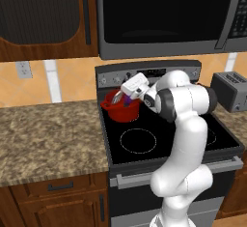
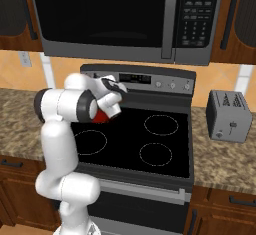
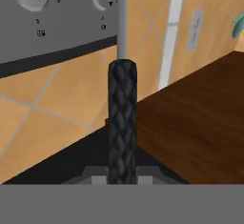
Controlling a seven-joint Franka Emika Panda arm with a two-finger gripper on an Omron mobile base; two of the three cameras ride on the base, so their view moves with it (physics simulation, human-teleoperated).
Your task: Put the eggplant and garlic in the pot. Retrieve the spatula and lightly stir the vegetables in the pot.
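**Left base view: spatula gripped over the pot, stirring step**

Left base view puts my gripper point(image 1: 126, 94) just left of centre, tilted down over the red pot point(image 1: 120, 109), which sits on the back left burner of the stove point(image 1: 169, 139). A bit of purple shows at the pot's mouth right under the hand; I take that for the eggplant point(image 1: 128, 98). I cannot make out the garlic, which is either hidden by the hand or too small to tell.

From the hand camera, the jaws are clamped on the black textured handle of the spatula point(image 3: 122, 123), which rises straight up the middle of the frame and narrows to a grey metal shaft toward the top edge. The head lies beyond the top of that frame, so I cannot see where it sits against the vegetables. In the right base view my own arm covers most of the pot point(image 2: 101, 117); just a red sliver shows at centre left.

I judge this as the stirring stage. To do it well I would keep the sweeps small and slow, stay inside the rim, and avoid pressing on the wall, since a light pot could slide on the glass top. I would hold the grip firm so the thin handle does not twist.
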